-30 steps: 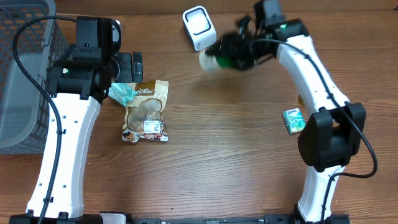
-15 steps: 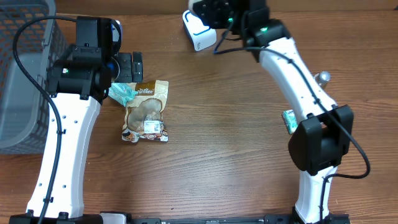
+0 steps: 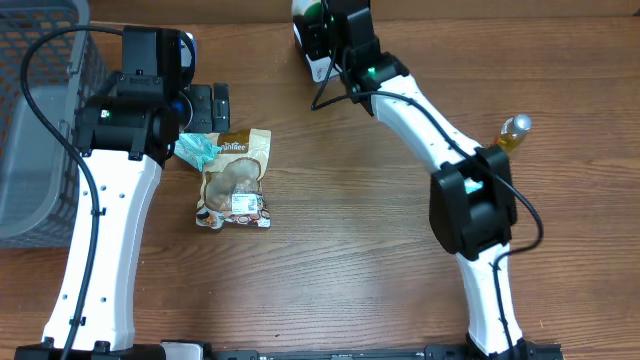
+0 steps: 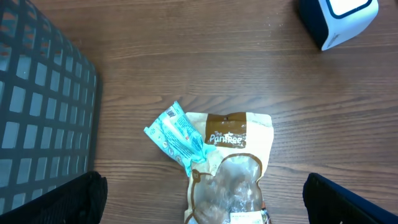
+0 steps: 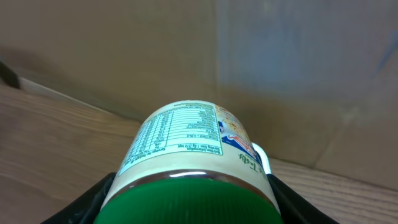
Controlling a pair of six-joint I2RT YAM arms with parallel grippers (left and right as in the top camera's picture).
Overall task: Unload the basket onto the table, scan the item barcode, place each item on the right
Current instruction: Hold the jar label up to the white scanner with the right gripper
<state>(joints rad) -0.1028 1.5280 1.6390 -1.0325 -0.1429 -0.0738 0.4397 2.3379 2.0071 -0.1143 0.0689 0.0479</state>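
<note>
Holding a green-lidded canister (image 5: pixel 186 143) between the partly spread right gripper (image 5: pixel 189 208) fingers, at the table's far edge by the white scanner (image 4: pixel 339 22) | canister's long axis points away from the wrist camera, lid nearest, nutrition table facing up | left gripper (image 4: pixel 208 205) wide open, empty, above a pouch (image 4: pixel 230 174) reading "The Pantree"

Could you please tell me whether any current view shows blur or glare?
Overhead: sharp, evenly lit. Left wrist: pouch print crisp, no glare. Right wrist: jar label readable, bright reflection on its green lid, background soft.
</note>
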